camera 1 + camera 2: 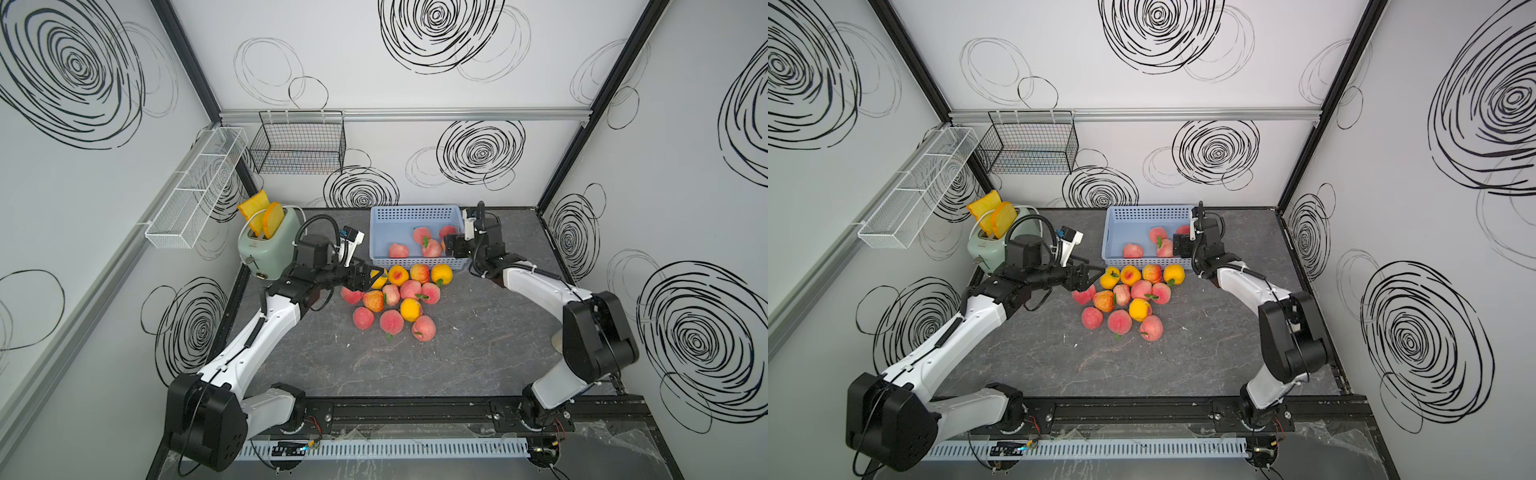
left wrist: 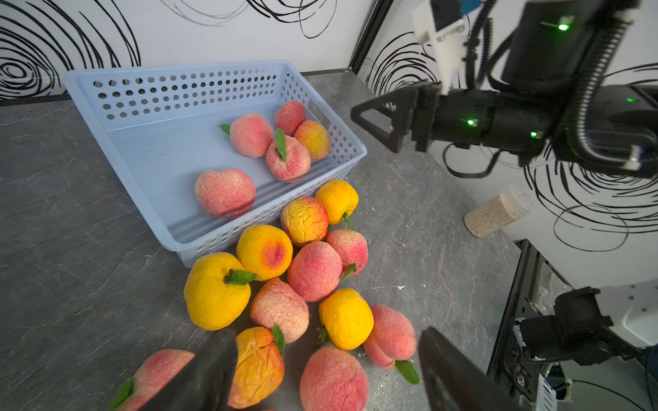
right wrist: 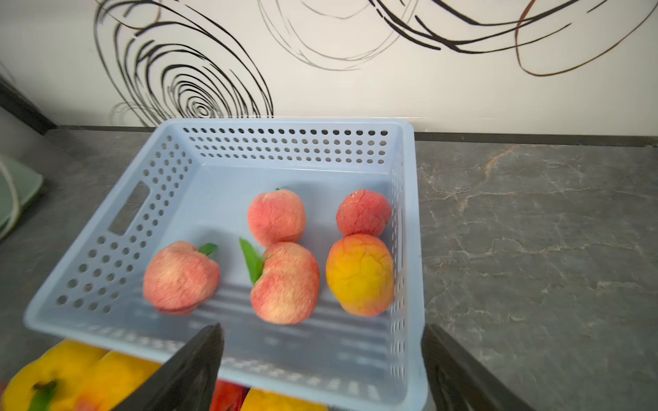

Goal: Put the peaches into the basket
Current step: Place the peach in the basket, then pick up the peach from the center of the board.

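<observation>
Hovering over the basket (image 1: 415,209) rim, the right hand (image 3: 322,332) gapes wide.

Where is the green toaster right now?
In both top views the toaster stands at the far left corner of the table, left of the blue basket, two bread slices poking from it.

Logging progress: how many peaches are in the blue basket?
5 peaches: one alone at the basket's front left, two touching centrally, red and orange ones by its right wall. None looks hidden.
</observation>
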Robot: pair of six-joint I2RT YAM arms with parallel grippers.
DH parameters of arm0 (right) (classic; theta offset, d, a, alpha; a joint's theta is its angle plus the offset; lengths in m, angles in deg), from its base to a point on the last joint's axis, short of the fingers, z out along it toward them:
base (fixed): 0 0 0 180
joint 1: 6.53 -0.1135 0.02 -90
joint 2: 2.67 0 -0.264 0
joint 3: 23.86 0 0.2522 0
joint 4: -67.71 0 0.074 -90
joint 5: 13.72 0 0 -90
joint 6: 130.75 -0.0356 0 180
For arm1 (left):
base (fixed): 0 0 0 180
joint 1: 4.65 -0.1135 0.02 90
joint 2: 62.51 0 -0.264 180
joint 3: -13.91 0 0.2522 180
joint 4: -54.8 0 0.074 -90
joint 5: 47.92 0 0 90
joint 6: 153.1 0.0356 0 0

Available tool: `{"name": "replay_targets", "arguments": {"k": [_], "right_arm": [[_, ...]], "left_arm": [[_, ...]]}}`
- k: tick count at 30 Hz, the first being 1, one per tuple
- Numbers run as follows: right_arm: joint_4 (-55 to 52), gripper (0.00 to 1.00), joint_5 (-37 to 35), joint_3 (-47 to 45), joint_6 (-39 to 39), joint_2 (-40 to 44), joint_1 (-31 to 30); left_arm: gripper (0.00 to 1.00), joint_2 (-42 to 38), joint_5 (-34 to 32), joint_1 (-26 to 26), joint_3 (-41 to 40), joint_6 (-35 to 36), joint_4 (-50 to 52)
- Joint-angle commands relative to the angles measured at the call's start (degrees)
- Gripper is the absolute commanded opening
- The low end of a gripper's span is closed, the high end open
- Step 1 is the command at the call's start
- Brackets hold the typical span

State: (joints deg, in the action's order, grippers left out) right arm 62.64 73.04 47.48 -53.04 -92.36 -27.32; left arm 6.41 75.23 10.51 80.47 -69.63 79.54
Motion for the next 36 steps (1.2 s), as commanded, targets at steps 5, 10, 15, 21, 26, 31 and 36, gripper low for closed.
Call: {"name": "replay_targets", "arguments": {"k": [5,10,15,21,26,31,36], "right_arm": [[10.7,0.92,2.1,-21.6,0.3,16.3,-0.8],[15.2,0.91,6.8,-32.5,-2.5,26.6,-1.1],[18.5,0.91,9.3,-41.3,-3.6,31.7,-4.1],[19.7,0.91,8.4,-45.0,-1.8,35.0,-7.4],[21.1,0.9,9.7,-44.9,-2.1,34.0,-8.2],[22.5,0.9,8.1,-45.3,-2.0,33.4,-9.0],[22.2,0.9,8.0,-45.2,-1.9,33.5,-9.2]], "left_arm": [[0.85,-0.6,-9.8,-0.7,-1.3,-0.8,-3.2],[0.86,0.1,-15.1,-0.7,-1.1,-1.6,-1.5],[0.89,0.0,-19.8,-0.2,-1.8,-5.4,2.8],[0.9,2.6,-23.5,2.4,-2.0,-7.1,9.1],[0.88,6.1,-25.3,2.8,-3.0,-8.6,11.5],[0.9,9.1,-27.7,2.7,-3.6,-10.8,9.7],[0.94,12.6,-31.3,2.0,-3.1,-10.8,8.7]]}}
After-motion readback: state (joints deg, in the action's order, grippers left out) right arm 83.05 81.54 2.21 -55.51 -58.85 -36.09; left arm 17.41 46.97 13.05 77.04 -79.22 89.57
